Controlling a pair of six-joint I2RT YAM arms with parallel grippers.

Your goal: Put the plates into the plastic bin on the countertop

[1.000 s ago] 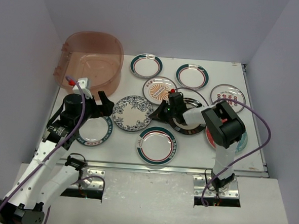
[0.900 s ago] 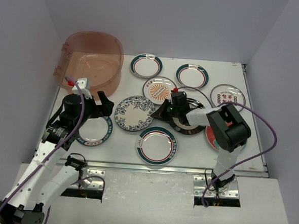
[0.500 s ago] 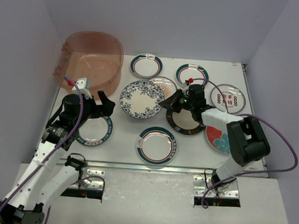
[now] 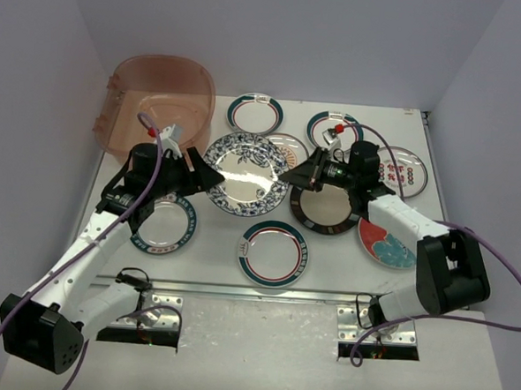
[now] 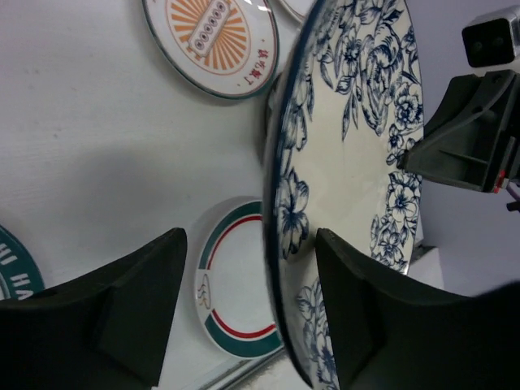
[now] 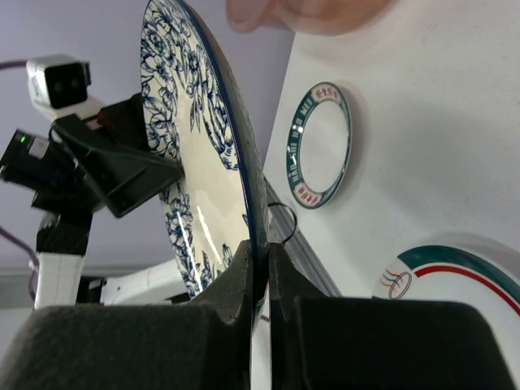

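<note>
Above the white countertop (image 4: pixel 214 236), the blue floral plate (image 4: pixel 244 172) hangs roughly level, its rim pinched by the right gripper (image 4: pixel 290 176). The left gripper (image 4: pixel 210 176) straddles the far rim, jaws unclamped. A premature release could drop it short of the plastic bin (image 4: pixel 162 61).

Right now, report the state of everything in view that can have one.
blue floral plate: lifted off the countertop, roughly level, face up
right gripper: shut on the blue floral plate's rim
left gripper: open, jaws straddling the opposite rim
plastic bin: upright, no plate visible inside
green-and-red plate: flat on the countertop
black-gold plate: flat on the countertop
</note>
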